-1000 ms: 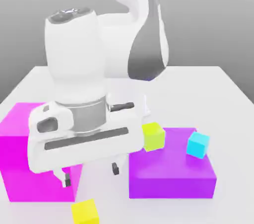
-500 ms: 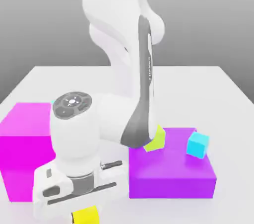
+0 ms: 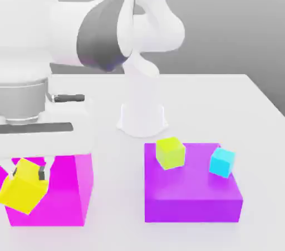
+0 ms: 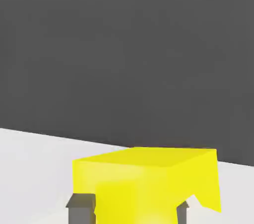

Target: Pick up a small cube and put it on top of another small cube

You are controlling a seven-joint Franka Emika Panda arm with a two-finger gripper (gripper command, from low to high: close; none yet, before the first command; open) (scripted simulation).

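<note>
Yellow cube held tilted betw. fingers, which are closed on it; cube up off bench, in front of magenta block, ext. view's left. Lime cube + cyan cube sit apart on purple block, ext. view's right. Arm above.

The robot arm is finished in glossy white, with dark grey panels; dark fingertips are fitted below.
</note>
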